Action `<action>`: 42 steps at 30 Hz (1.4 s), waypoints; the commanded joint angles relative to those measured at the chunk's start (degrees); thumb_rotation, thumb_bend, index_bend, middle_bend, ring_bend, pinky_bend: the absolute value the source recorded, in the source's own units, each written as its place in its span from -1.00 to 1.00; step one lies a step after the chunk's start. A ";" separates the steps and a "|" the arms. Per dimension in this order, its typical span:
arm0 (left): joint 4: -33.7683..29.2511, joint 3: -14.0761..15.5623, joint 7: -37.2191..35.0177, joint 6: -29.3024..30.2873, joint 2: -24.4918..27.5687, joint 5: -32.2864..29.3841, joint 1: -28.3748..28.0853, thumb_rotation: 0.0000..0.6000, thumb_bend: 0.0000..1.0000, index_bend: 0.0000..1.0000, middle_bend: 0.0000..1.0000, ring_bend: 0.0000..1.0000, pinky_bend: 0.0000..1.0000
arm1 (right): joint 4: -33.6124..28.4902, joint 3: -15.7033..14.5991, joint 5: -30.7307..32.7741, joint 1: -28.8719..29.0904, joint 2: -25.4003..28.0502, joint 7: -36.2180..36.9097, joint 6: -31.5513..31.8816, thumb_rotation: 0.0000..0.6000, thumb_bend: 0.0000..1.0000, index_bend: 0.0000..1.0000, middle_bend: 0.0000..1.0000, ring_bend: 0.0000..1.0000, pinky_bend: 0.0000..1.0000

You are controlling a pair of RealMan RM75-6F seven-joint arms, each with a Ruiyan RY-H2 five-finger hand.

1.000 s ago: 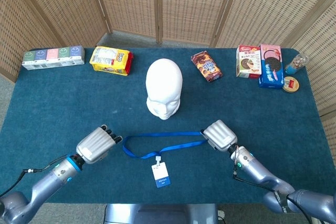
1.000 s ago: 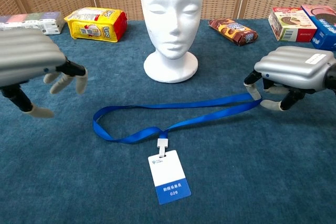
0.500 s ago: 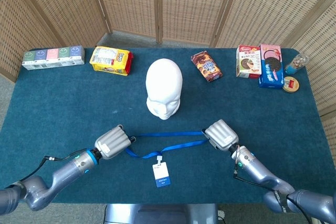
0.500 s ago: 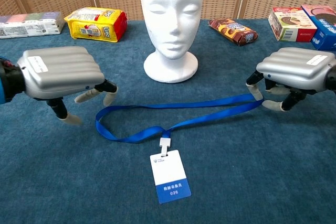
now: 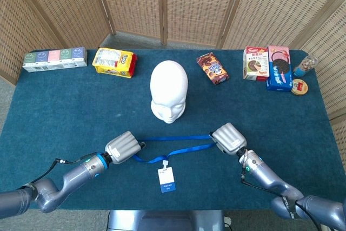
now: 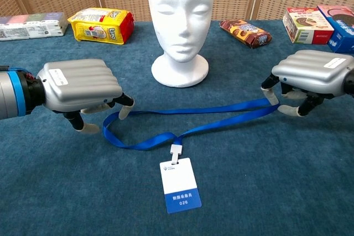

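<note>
The blue ribbon lanyard (image 6: 182,119) lay stretched left-to-right on the dark-blue table cloth (image 6: 287,181); the right hand (image 6: 312,75) pinched one end, the left hand's (image 6: 77,85) spread fingers touched the other loop.

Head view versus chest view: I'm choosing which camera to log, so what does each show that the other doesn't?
Only the head view shows the whole table, the jar and the round tin at its far right corner, and both forearms.

Only the chest view shows the mannequin head's face from the front, the badge's printed 026, and fingertips under the left hand at the lanyard's loop.

Both show the right hand on the lanyard's other end, the yellow packet and the brown snack bag.
</note>
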 commanded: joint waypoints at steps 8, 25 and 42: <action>0.71 0.75 0.81 -1.43 -0.96 -2.37 -1.25 1.00 -0.51 -0.17 0.73 0.78 0.53 | 0.50 0.14 0.14 -0.04 -0.30 0.32 -0.29 1.00 0.00 0.19 0.96 1.00 1.00; 3.18 1.78 0.83 -0.41 -3.34 -3.94 -1.90 1.00 -0.48 -0.12 0.78 0.83 0.53 | 0.61 0.47 0.54 -0.01 -0.53 0.26 -0.74 1.00 0.00 0.21 0.96 1.00 1.00; 3.98 2.44 0.79 -0.43 -4.17 -5.74 -2.91 1.00 -0.43 0.03 0.83 0.85 0.53 | 0.83 0.53 0.75 -0.25 -0.54 0.49 -0.78 1.00 0.00 0.23 0.97 1.00 1.00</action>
